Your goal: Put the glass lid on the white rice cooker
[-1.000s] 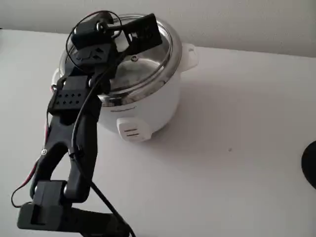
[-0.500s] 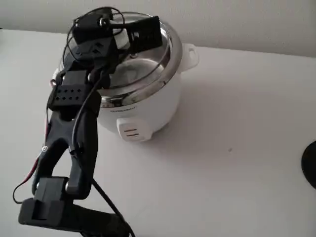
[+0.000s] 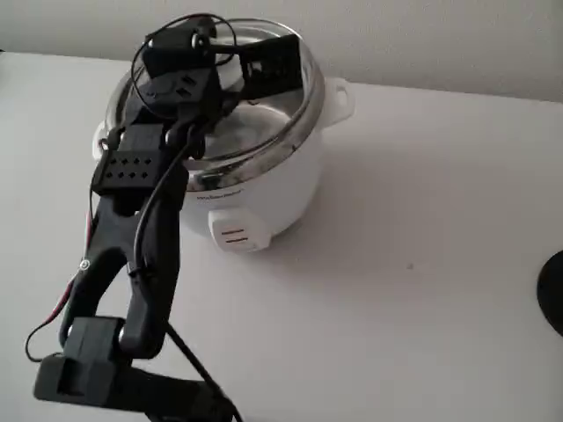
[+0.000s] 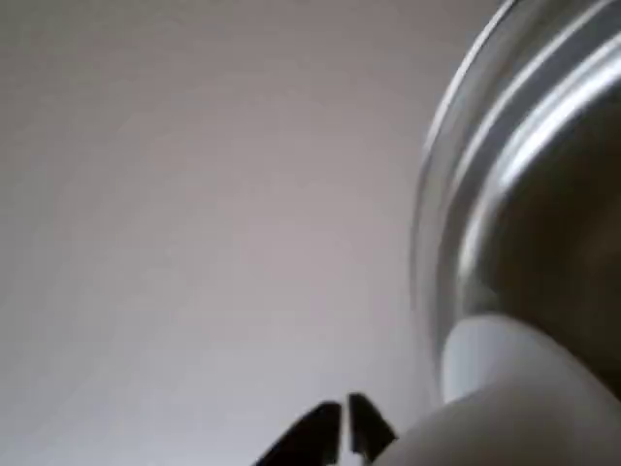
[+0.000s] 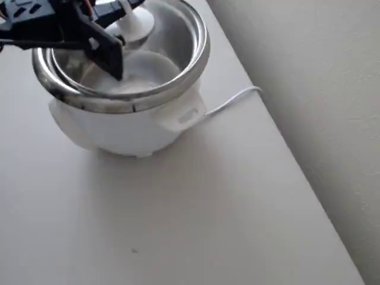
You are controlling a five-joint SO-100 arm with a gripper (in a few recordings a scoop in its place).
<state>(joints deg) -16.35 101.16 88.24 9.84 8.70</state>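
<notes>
The white rice cooker stands on the desk, its shiny steel pot holding nothing I can make out. The glass lid sits tilted over the pot's rim — not level. The hand is closed beside the lid's white knob above the pot.

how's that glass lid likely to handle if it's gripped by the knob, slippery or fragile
The glass lid is probably rigid but breakable: it looks like clear glass in a thin metal rim. Its smooth white knob may be slippery in the gripper. Being a wide disc held at its centre, it could tilt and catch the white rice cooker on its steel rim.
</notes>
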